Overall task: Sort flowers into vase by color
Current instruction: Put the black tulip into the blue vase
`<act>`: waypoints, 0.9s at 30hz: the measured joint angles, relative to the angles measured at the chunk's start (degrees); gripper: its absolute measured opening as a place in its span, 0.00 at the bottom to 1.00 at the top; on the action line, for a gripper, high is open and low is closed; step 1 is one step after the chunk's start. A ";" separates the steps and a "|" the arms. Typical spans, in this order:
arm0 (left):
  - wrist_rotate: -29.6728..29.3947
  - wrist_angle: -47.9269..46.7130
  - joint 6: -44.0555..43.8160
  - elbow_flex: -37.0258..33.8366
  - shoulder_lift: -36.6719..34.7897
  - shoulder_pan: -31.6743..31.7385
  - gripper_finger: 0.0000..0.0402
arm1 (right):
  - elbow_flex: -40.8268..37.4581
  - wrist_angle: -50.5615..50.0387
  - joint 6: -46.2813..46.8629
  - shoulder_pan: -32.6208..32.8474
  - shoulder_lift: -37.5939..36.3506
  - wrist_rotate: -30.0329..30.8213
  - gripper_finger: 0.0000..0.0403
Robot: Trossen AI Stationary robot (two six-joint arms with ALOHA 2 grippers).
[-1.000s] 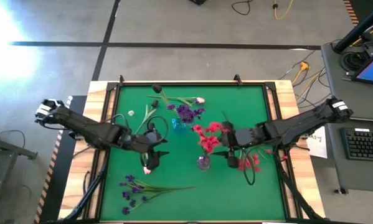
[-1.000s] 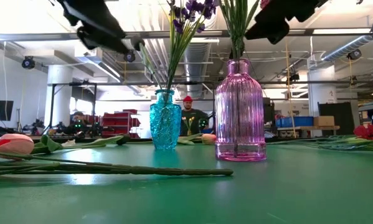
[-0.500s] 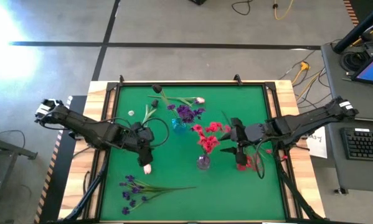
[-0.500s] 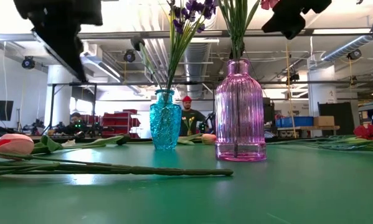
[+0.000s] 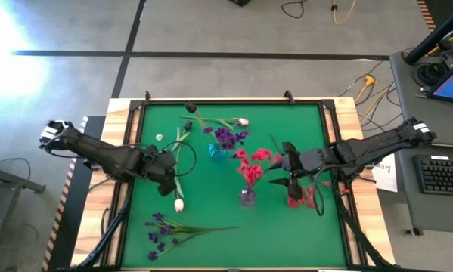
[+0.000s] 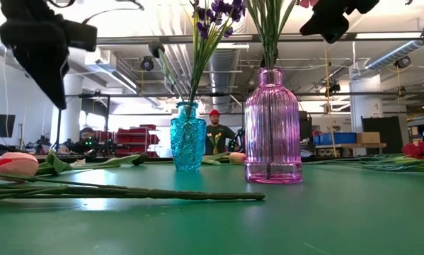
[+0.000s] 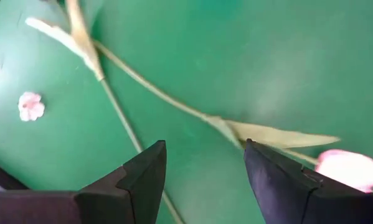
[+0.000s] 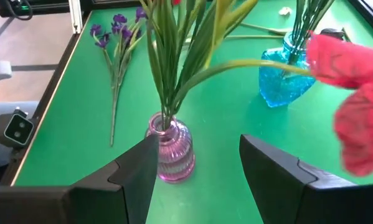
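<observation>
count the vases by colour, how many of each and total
blue vase: 1
pink vase: 1
total: 2

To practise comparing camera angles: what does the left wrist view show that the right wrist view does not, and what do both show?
Only the left wrist view shows the pink tulip bud lying on the mat. Only the right wrist view shows the pink vase holding green stems, the blue vase, the purple flowers lying flat, and red blossoms close to the lens. Both show the green mat, a loose blossom and their own gripper's fingers spread apart with nothing between them.
</observation>
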 joint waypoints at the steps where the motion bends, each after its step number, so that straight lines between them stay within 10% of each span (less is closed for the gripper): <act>1: 0.02 0.13 -0.18 -1.10 -1.05 0.47 0.50 | 0.00 -0.11 0.00 0.00 0.03 0.01 0.54; 12: -1.34 17.80 6.60 -17.17 -13.18 9.88 0.50 | 0.00 -0.58 0.13 0.00 0.07 0.42 0.54; 27: 1.60 28.77 21.69 -20.05 -6.07 33.41 0.50 | 0.00 -0.25 1.77 -0.04 -0.67 0.95 0.54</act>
